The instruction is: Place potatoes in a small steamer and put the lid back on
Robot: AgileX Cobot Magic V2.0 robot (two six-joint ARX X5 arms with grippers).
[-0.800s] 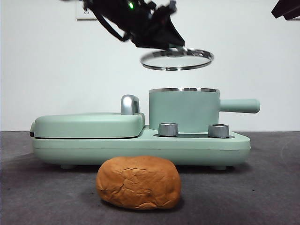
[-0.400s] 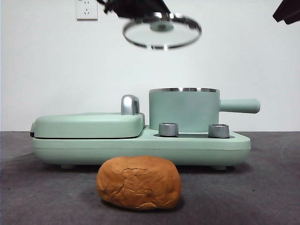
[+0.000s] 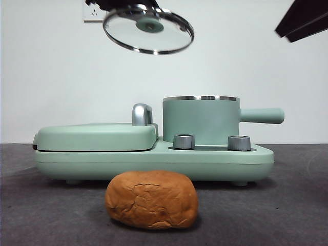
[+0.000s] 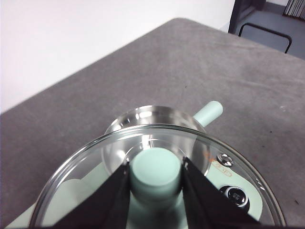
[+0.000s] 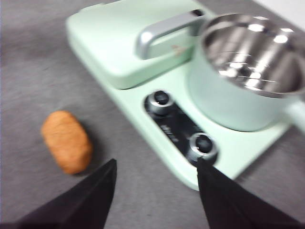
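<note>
Left hand (image 4: 155, 183) clamping the mint knob of the round clear glass lid (image 3: 148, 31), tilting high above the open mint-green steamer pot (image 3: 201, 120), right hand (image 5: 155, 191) hanging with jaws apart, orange-brown potato (image 3: 151, 199) lying on the worktop

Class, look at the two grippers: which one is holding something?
The left gripper, clamped on the lid's green knob above the pot; the right gripper is open and empty.

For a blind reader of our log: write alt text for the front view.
The left gripper holds the tilted glass lid by its knob, high above the cooker, left of the open mint-green steamer. The orange-brown potato lies on the grey table in front. The right gripper moves in at top right.
</note>
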